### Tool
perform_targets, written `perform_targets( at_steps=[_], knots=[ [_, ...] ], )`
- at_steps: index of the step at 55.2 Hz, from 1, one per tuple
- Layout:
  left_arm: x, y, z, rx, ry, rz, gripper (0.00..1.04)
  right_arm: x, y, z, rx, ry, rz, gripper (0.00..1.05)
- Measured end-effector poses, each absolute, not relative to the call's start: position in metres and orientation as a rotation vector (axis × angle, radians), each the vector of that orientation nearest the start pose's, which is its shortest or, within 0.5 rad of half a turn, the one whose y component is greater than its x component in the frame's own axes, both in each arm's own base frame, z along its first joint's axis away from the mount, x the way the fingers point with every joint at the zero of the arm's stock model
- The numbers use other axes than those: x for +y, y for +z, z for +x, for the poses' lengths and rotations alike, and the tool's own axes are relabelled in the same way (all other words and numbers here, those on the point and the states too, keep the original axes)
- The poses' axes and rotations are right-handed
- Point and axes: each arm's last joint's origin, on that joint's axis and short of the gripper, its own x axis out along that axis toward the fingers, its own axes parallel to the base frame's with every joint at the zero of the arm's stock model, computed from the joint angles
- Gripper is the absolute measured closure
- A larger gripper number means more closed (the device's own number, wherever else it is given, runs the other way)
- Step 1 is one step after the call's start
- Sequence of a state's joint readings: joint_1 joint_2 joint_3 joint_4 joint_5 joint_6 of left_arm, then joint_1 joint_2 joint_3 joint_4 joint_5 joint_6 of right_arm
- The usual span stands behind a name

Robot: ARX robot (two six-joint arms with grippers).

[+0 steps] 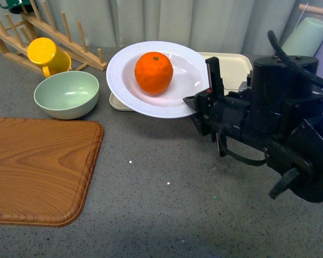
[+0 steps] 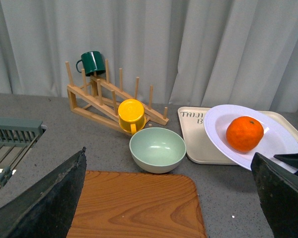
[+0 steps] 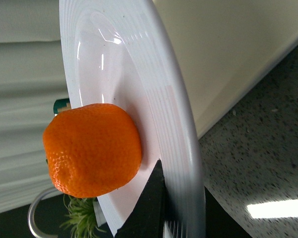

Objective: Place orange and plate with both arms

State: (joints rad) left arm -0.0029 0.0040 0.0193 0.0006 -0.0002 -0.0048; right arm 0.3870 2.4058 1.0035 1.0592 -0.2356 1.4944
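The orange [image 1: 153, 72] lies in the white plate [image 1: 124, 75], which is lifted and tilted above the grey counter. My right gripper [image 1: 200, 102] is shut on the plate's right rim. In the right wrist view the black fingers [image 3: 149, 198] pinch the ridged rim of the plate [image 3: 159, 99] with the orange [image 3: 92, 148] beside them. My left gripper [image 2: 171, 198] is open and empty, its fingers [image 2: 44, 198] spread above the wooden board [image 2: 139, 206]. It sees the plate [image 2: 275, 141] and orange [image 2: 244, 133] at its right. The left arm is out of the front view.
A pale green bowl [image 1: 67, 94] and a yellow mug [image 1: 47, 56] sit at back left by a wooden rack [image 1: 54, 32]. A beige tray [image 1: 231, 64] lies behind the plate. The wooden board [image 1: 37, 166] covers the front left. A dish drainer [image 2: 10, 144] is further left.
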Motion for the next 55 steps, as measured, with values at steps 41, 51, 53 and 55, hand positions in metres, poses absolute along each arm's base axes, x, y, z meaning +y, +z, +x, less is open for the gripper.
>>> perform_targets(
  at_steps=[41,51,53,55],
  knots=[
    [0.0,0.17,0.097,-0.016,-0.002,-0.005,0.06,0.208,0.002,0.422,0.706,-0.071,1.425,0.96],
    [0.0,0.17,0.097,-0.016,-0.002,-0.005,0.06,0.207,0.002,0.422,0.719,-0.076,1.394,0.67],
    [0.0,0.17,0.097,-0.016,-0.002,-0.005,0.06,0.206,0.003,0.421,0.722,-0.077,1.383,0.62],
    [0.0,0.17,0.097,-0.016,-0.002,-0.005,0.06,0.205,0.005,0.42,0.719,-0.073,1.368,0.56]
  ],
)
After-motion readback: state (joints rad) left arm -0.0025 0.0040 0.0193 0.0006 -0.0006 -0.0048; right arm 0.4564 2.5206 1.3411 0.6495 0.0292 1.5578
